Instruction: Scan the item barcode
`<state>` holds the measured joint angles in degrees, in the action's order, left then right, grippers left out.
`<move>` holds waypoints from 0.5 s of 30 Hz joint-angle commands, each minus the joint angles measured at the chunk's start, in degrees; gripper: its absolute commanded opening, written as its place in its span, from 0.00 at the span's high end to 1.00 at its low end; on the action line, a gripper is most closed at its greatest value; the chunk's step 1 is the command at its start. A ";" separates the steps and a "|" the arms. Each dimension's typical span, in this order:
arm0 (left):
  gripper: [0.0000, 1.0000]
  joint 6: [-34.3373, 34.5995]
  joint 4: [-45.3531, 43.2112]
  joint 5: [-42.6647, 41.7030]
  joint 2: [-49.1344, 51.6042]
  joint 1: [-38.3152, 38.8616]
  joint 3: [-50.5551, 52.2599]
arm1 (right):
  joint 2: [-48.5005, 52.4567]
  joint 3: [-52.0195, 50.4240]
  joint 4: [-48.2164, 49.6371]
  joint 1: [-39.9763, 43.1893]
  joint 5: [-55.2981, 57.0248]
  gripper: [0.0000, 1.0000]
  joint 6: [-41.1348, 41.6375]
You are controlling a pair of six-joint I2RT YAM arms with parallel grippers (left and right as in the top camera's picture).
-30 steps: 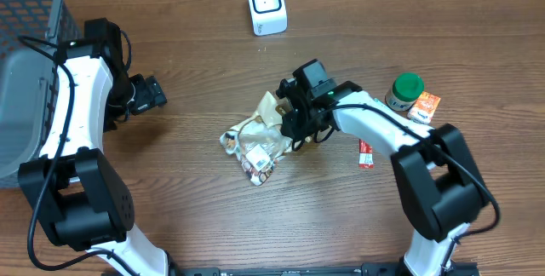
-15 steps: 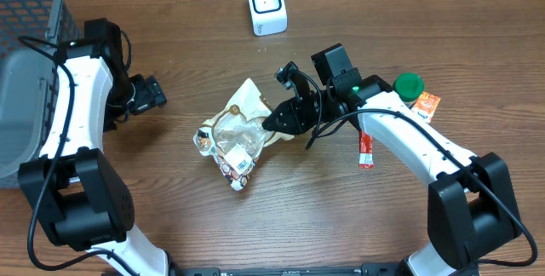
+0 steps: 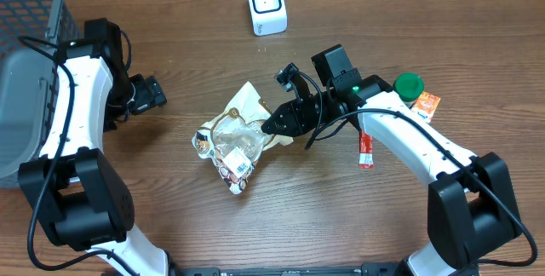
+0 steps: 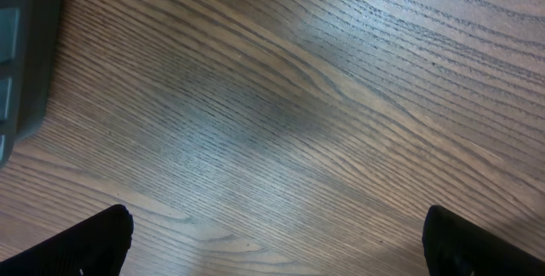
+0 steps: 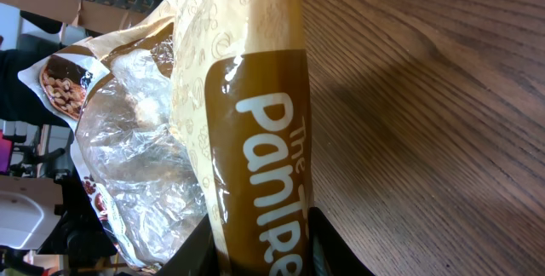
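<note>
While my right jaws pinch one edge of the crinkly snack bag (image 3: 234, 144), it is held up above the middle of the tabletop (image 3: 170, 216), well apart from the white scanner (image 3: 266, 5) at the far edge. My left jaws stand wide open near the grey basket (image 3: 25, 54).

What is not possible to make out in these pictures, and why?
- Overhead: the small label on the bag is too small to read, so a barcode cannot be confirmed.
- Right wrist: the bag's brand word is cut off by the bottom edge, and the bag hides most of the right gripper.
- Overhead: the right arm covers the jar below its green lid.
- Left wrist: only the fingertips of the left gripper show, at the bottom corners.
</note>
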<state>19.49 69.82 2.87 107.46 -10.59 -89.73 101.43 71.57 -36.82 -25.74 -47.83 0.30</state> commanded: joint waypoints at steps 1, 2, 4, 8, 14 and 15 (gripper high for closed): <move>0.00 -0.22 -0.04 0.50 -1.07 0.22 -0.74 | -0.81 0.13 0.50 0.37 -1.77 0.96 0.17; 0.00 -0.22 -0.04 0.50 -1.07 0.22 -0.74 | -0.81 0.11 0.55 0.37 -1.77 0.96 0.17; 0.00 -0.22 -0.02 0.50 -1.07 0.22 -0.74 | -0.81 0.13 0.98 0.37 -1.79 0.96 0.17; 0.00 -0.22 -0.04 0.50 -1.07 0.22 -0.74 | -0.81 0.13 1.68 0.37 -1.81 0.96 0.17; 0.00 -0.22 -0.04 0.50 -1.07 0.22 -0.74 | -0.81 0.13 2.03 0.37 -1.92 0.96 0.20; 0.00 -0.22 -0.02 0.50 -1.07 0.22 -0.74 | -0.81 0.13 2.01 0.37 -2.01 0.96 0.20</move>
<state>19.49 69.82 2.87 107.46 -10.59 -89.73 101.43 71.57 -35.16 -25.74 -48.21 0.30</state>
